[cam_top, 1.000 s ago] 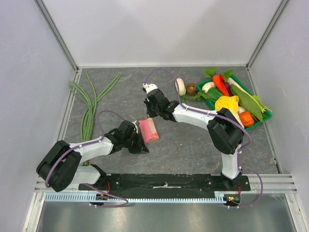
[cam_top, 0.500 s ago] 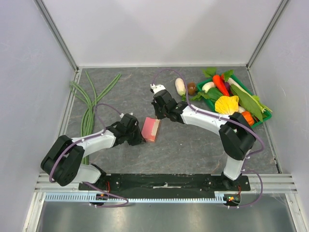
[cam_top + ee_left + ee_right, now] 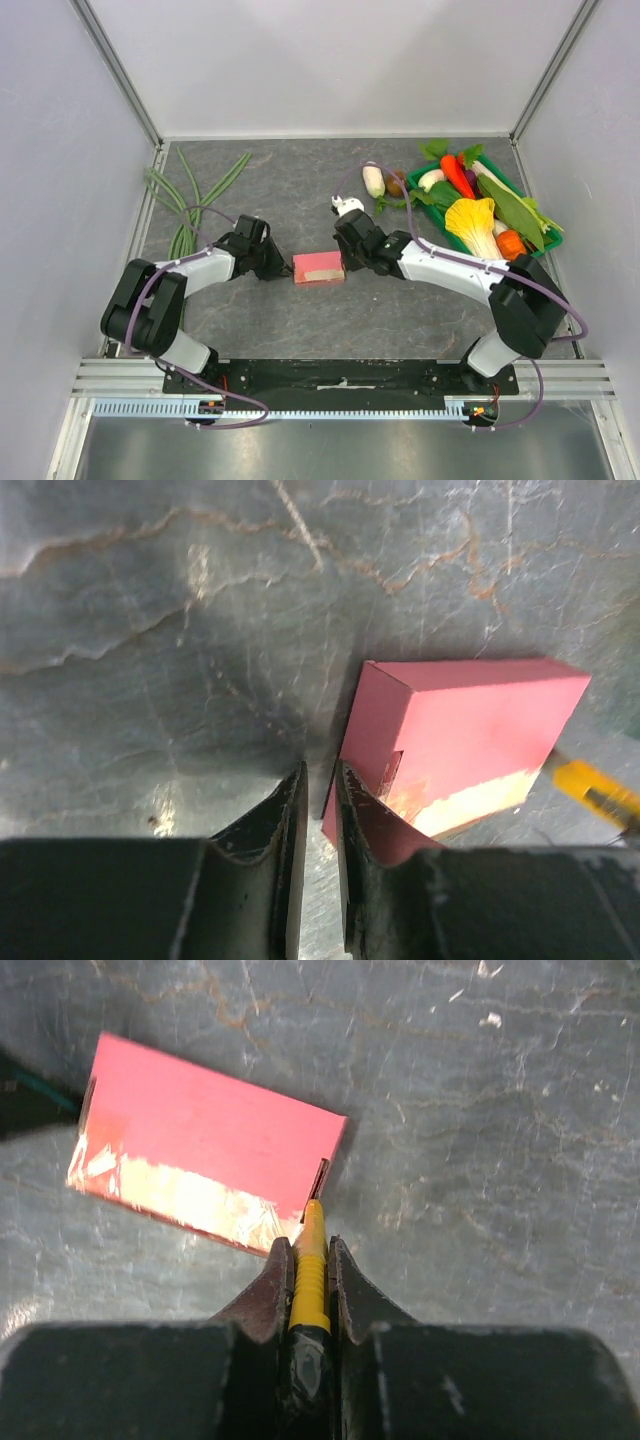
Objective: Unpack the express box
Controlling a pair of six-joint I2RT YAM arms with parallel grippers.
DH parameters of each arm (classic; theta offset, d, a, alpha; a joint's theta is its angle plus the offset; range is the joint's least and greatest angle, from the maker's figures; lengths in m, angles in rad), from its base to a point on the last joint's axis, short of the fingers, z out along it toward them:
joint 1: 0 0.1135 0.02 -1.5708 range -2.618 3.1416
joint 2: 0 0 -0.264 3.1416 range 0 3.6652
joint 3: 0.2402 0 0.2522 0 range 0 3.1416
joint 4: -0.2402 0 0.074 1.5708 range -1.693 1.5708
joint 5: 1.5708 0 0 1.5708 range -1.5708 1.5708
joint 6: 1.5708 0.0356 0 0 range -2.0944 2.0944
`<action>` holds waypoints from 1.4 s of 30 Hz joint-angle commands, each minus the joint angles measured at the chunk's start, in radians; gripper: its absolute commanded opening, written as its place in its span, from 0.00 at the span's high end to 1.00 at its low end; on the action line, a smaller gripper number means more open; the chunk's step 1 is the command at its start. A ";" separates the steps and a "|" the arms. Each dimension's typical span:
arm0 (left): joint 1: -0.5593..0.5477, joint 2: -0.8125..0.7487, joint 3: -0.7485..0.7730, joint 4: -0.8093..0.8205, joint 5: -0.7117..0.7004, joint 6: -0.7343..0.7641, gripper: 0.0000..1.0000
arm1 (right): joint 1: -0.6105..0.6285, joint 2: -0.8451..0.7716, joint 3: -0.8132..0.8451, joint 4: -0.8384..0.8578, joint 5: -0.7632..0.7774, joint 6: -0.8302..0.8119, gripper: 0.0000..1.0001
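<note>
The pink-red express box point(image 3: 318, 267) lies flat on the grey table, long side running left to right, with a strip of shiny clear tape along its near edge. My left gripper point(image 3: 277, 266) sits at the box's left end. In the left wrist view its jaws point(image 3: 320, 780) are almost closed with only table between them, and the right finger touches the box point(image 3: 470, 720). My right gripper point(image 3: 350, 256) is at the box's right end, shut on the yellow utility knife point(image 3: 312, 1260). The knife tip meets the box point(image 3: 200, 1130) at its right end slot.
A green tray point(image 3: 532, 262) full of toy vegetables stands at the back right. A white radish point(image 3: 373, 180) and a brown mushroom point(image 3: 397, 183) lie beside it. Long green beans point(image 3: 185, 220) lie along the left wall. Walls enclose three sides.
The box, lying flat with its long side front to back before, now lies turned crosswise. My left gripper has drawn back to its left end. My right gripper has moved to its right end with the knife.
</note>
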 commanded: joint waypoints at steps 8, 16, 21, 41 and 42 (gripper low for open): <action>0.024 0.151 0.140 0.213 0.292 -0.040 0.77 | 0.162 -0.057 0.021 0.049 -0.014 0.086 1.00; 0.027 0.190 0.213 0.192 0.315 -0.034 0.76 | 0.208 -0.059 0.024 0.041 0.080 0.109 1.00; 0.055 0.139 0.229 0.033 0.176 0.015 0.69 | 0.216 -0.094 0.015 0.009 0.108 0.135 1.00; 0.079 -0.047 0.142 -0.101 0.103 0.128 0.41 | 0.271 -0.122 -0.001 0.219 0.081 -0.006 1.00; 0.078 -0.050 0.125 -0.084 0.119 0.125 0.41 | 0.271 -0.105 -0.005 0.240 0.094 -0.014 1.00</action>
